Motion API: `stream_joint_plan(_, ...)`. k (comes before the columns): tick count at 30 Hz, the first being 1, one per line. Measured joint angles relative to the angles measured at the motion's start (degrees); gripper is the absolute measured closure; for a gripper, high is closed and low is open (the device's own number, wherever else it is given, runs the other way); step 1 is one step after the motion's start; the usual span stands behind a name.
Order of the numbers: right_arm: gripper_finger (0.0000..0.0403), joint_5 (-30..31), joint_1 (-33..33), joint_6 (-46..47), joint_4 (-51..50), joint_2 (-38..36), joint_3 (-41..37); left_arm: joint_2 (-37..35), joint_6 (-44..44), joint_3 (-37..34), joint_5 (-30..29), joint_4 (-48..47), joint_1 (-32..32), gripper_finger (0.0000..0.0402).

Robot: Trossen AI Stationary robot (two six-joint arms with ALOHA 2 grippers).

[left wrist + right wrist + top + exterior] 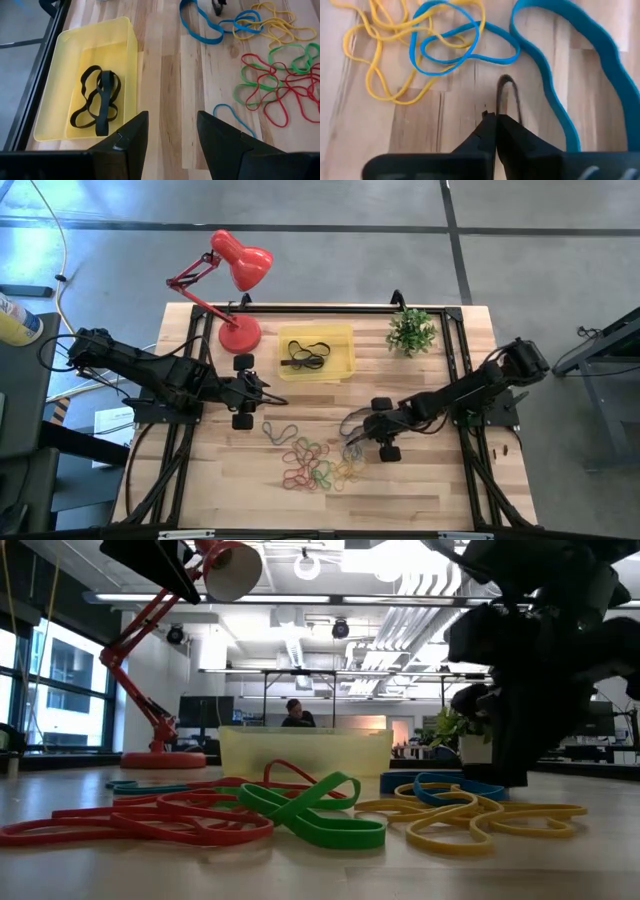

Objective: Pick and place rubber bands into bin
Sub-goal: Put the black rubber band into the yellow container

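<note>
The yellow bin (pixel 316 352) sits near the table's far edge, and black rubber bands (pixel 97 97) lie flat on its floor. A loose pile of red, green, yellow and blue rubber bands (pixel 318 465) lies on the wood toward the near edge. My right gripper (pixel 496 117) is low over the far right side of the pile (pixel 348 430), beside a wide blue band (pixel 570 75), and is shut on a thin dark band. My left gripper (pixel 172 117) hovers open just near and left of the bin (pixel 262 392), touching nothing. My right gripper pinches a thin dark rubber band (pixel 506 87) between its two fingertips, coming at it from above at a slant. A short narrow loop sticks out past the tips over the wood. I cannot tell whether it is lifted clear.
A red desk lamp (pixel 238 280) stands at the far left corner, its base (pixel 240 335) just left of the bin. A small potted plant (pixel 411 330) stands to the bin's right. A black frame rail (pixel 320 308) runs along the far edge. Bare wood lies between bin and pile.
</note>
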Motion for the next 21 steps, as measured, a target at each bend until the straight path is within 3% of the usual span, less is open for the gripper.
stream_joint_plan(7,0.0396,6.8,0.0,3.1,-0.1,-8.5,0.4,0.0,0.1,0.0,0.0,0.0,0.0,0.0245)
stream_joint_plan(12,0.0399,13.6,-1.4,-0.9,-0.7,-14.4,3.9,0.0,0.5,0.0,0.0,0.0,0.0,0.0245)
stream_joint_plan(17,0.0400,17.1,-7.2,-8.9,-0.4,-15.8,8.9,0.0,0.5,0.0,-1.0,0.4,0.1,0.0245)
stream_joint_plan(21,0.0401,15.4,-14.3,-14.5,3.6,-13.8,12.2,0.0,0.4,0.0,-1.8,1.6,0.1,0.0245)
